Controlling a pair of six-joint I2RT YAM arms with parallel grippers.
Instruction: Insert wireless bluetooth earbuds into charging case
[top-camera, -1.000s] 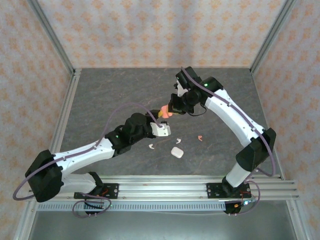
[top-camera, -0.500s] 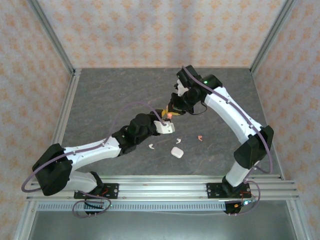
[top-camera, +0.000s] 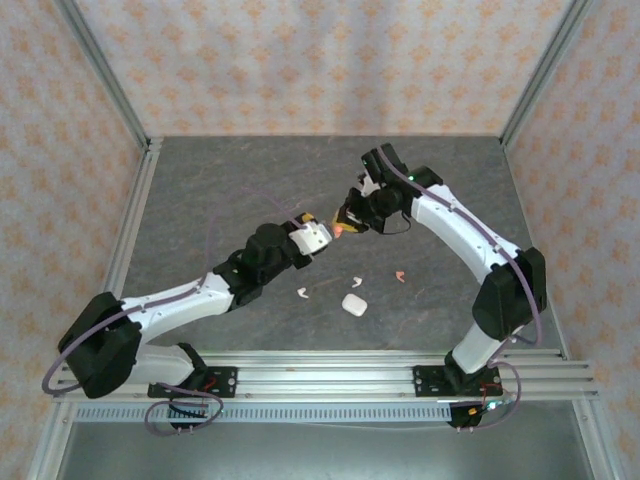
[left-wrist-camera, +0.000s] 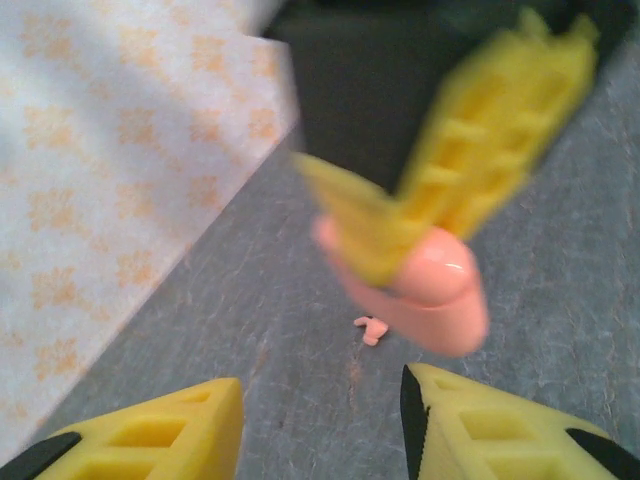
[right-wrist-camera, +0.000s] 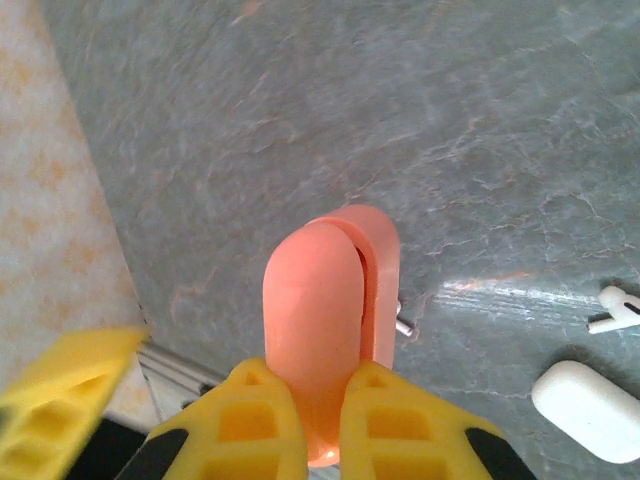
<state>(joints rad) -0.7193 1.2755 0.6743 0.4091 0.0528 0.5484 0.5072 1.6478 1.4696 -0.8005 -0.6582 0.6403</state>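
The right gripper (right-wrist-camera: 315, 378) is clamped on the coral-pink charging case (right-wrist-camera: 322, 300), holding it in the air close to the left gripper (left-wrist-camera: 315, 410), whose jaws stand apart and empty. If the left closes off-centre, it could knock the case askew or out of that narrow pinch. The left wrist view catches a coral-pink earbud (left-wrist-camera: 371, 329) lying on the table (top-camera: 200, 190) below. The right wrist view instead shows a white earbud (right-wrist-camera: 615, 308), the white charging case (right-wrist-camera: 590, 410), and what may be the pink lid slightly ajar.
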